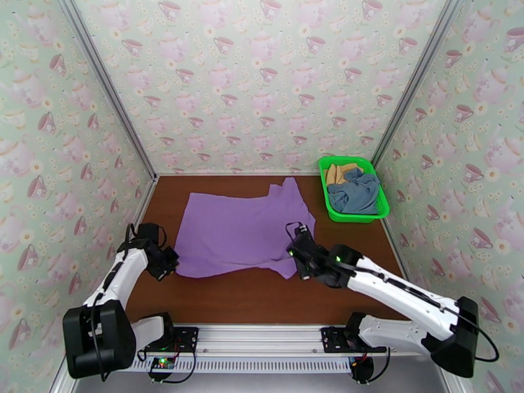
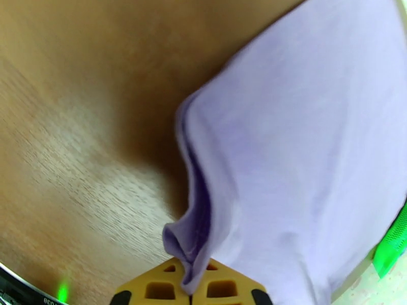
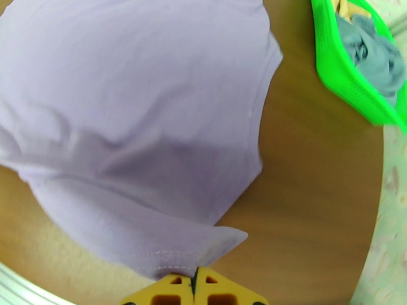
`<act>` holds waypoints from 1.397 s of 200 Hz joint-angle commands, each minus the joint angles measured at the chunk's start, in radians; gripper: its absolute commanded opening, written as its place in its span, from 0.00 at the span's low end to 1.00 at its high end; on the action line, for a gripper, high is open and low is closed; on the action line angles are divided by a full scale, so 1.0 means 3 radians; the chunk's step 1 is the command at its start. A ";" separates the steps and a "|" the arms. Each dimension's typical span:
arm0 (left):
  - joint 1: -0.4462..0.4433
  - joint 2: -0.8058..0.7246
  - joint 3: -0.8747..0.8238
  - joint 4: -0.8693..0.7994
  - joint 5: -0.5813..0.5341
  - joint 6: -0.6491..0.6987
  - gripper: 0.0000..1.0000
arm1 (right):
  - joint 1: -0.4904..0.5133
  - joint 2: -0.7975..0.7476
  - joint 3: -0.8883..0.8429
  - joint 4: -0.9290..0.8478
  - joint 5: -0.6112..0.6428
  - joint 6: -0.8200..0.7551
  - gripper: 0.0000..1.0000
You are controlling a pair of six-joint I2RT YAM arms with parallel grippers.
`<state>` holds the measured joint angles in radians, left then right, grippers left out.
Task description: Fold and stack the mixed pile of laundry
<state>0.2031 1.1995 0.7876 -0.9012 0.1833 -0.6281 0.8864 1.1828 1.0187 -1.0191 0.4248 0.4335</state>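
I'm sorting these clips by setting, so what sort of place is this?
Likely a robot test booth, not a home: teacup-print wall panels box in a brown table, and the left arm and right arm are bolted to a metal rail at its near edge.

Bright, even light; wrist views softly blurred.

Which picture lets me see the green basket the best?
The top external view: the whole green basket shows, with the blue-grey garment and tan garment inside. The right wrist view catches part of its rim and contents. The left wrist view catches a green sliver.
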 commanded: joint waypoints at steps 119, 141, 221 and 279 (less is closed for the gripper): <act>-0.0015 0.1577 0.1422 0.0007 0.0099 0.0065 0.00 | -0.0837 0.1526 0.0757 0.0837 -0.0312 -0.0989 0.00; -0.0018 0.1830 0.1598 0.0020 0.0127 0.0064 0.00 | -0.0918 0.1711 0.0859 0.0893 -0.0303 -0.0972 0.00; -0.0059 0.2188 0.1960 -0.0043 0.0128 0.0079 0.58 | -0.1094 0.2209 0.1181 0.0983 -0.0314 -0.0930 0.00; -0.0128 0.2088 0.1862 -0.0048 0.0014 0.0135 0.65 | -0.1286 0.2626 0.1535 0.0921 -0.0296 -0.0705 0.00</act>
<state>0.1787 1.8462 1.3544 -0.9039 0.2131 -0.6083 0.5350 1.9114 1.4117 -0.7368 0.3317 0.1638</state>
